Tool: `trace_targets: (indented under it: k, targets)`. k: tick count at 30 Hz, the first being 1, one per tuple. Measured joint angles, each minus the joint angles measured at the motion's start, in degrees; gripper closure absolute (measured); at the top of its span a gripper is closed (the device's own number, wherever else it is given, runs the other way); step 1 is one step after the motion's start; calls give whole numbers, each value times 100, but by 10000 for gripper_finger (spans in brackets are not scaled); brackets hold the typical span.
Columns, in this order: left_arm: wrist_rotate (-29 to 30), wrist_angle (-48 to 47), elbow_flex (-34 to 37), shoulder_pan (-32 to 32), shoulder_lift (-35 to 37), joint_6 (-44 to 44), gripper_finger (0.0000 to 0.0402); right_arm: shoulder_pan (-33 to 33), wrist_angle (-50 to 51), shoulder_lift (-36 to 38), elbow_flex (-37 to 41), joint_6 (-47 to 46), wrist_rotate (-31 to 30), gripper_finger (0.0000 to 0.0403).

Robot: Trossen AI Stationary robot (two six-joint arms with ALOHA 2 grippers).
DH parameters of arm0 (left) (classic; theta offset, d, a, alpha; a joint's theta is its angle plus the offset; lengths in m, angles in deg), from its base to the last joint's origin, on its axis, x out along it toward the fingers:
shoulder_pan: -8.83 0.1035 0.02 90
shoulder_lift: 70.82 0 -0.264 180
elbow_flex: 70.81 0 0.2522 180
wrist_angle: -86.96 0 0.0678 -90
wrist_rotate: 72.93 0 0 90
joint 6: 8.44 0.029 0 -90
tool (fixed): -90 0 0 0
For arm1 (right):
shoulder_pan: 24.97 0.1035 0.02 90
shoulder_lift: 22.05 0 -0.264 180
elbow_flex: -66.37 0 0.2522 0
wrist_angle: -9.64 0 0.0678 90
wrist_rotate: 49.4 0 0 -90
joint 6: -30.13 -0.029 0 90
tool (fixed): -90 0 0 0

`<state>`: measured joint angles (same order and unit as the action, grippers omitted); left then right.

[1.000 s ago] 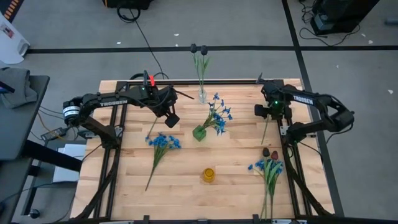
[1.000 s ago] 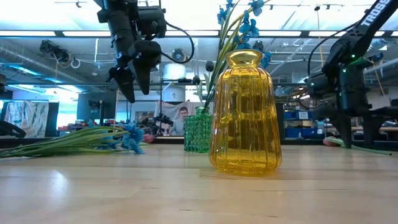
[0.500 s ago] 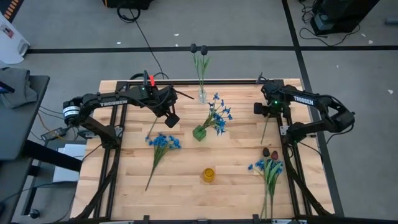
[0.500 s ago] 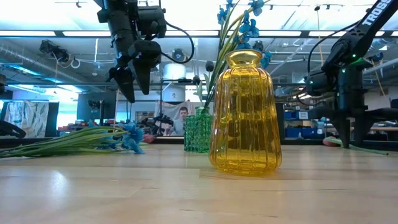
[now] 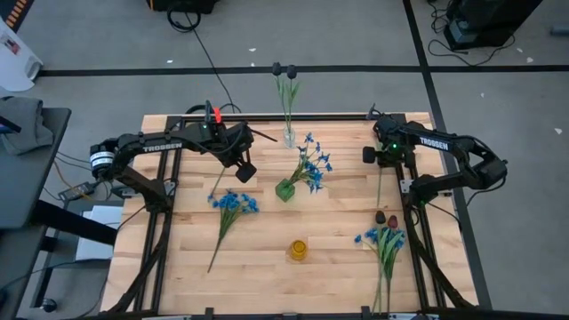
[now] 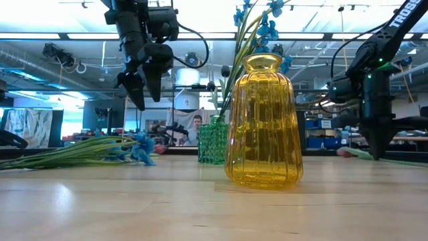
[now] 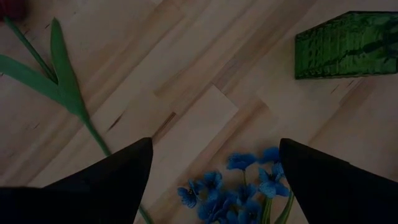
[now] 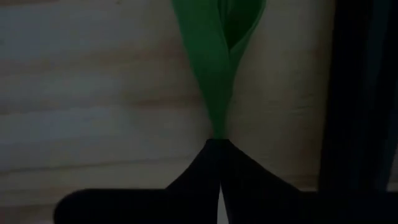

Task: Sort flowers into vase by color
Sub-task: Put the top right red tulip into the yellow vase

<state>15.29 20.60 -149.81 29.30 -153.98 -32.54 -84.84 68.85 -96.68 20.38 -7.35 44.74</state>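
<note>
Right tool (image 5: 383,164) has dragged red tulip (image 5: 380,216) tableward

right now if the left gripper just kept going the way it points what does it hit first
Probably the loose blue flower spray on the table. The left gripper hangs above it with its jaws open, blossoms showing between them. Height is unclear; the green vase sits off to one side, out of that line.

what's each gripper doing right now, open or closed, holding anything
Left gripper: open, empty, above the loose blue-blossom spray.
Right gripper: closed on a green-leaved flower stem at the table's right side.
</note>
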Motion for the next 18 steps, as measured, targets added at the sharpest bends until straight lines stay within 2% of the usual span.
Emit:
trace_targets:
  k: [7, 18]
  targets:
    - [0, 52, 0, 0, 0, 130, 46, 42, -18, 229, 0, -32, 354, 396]
    - [2, 367, -2, 0, 0, 136, 46, 57, -46, 1417, 0, -265, 711, 395]
